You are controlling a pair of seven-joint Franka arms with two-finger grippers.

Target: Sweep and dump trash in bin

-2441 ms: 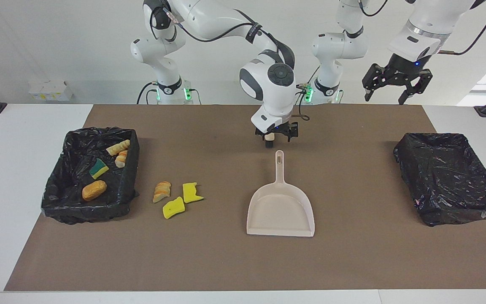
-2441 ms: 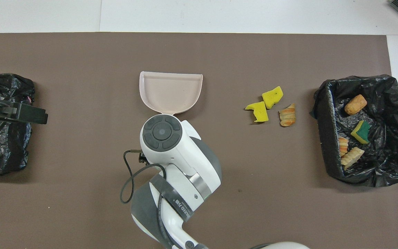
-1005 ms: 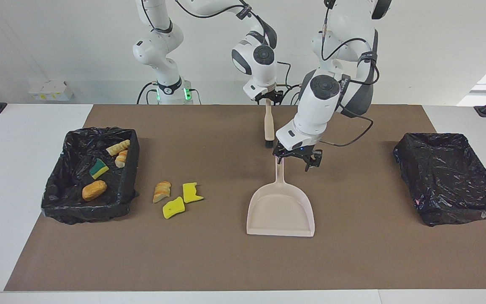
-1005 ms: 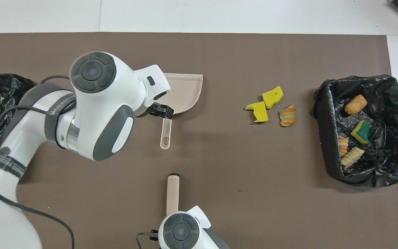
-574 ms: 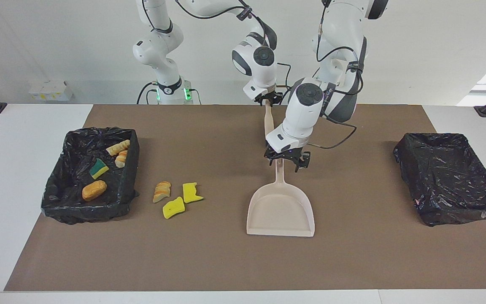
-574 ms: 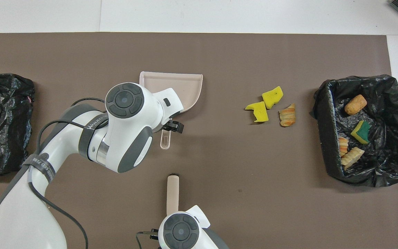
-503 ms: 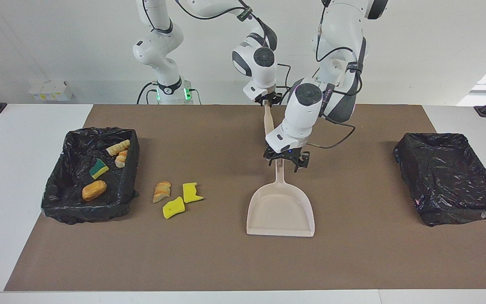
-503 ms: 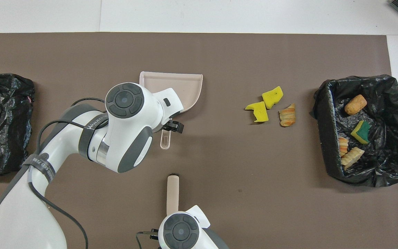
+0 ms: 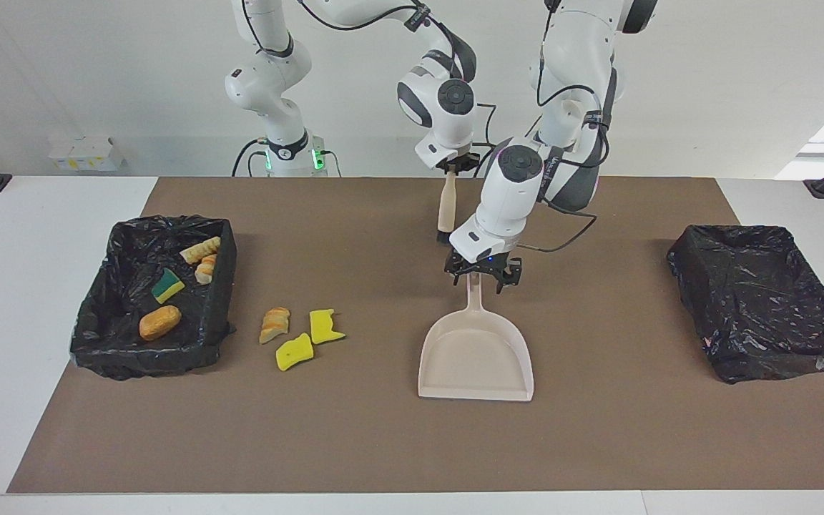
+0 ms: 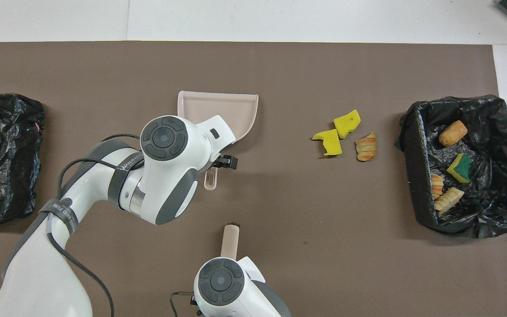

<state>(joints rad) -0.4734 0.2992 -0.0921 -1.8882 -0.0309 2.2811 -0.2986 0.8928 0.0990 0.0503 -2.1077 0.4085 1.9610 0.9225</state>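
Left gripper (image 9: 483, 277) is low over the dustpan handle (image 9: 475, 299), with its fingers spread apart on both sides of the handle; they are not closed on it, and I cannot tell if they touch it. Right gripper (image 9: 455, 166) is clenched on the top end of the brush (image 9: 445, 207), which hangs down over the mat (image 9: 383, 443) with the dark bristles at the lower end, just above the mat, nearer to the robots than the dustpan. Dustpan (image 9: 475, 354) lies flat in the middle of the mat, with its open mouth pointing away from the robots and its handle pointing toward them. Three scraps of trash lie on the mat between the dustpan and the bin at the right arm's end: two yellow sponge chunks (image 9: 326, 325), (image 9: 293, 352) touching each other, and a striped bread piece (image 9: 275, 323) just beside them, toward the bin. This bin (image 9: 220, 300), lined with a black bag, holds four more scraps: a green-backed sponge (image 9: 167, 285), a brown bread piece (image 9: 159, 321), and two striped pieces (image 9: 199, 249), (image 9: 205, 269) against the wall nearer to the robots. A second bin (image 9: 766, 304) with a black bag stands at the left arm's end of the table, well apart from the dustpan.
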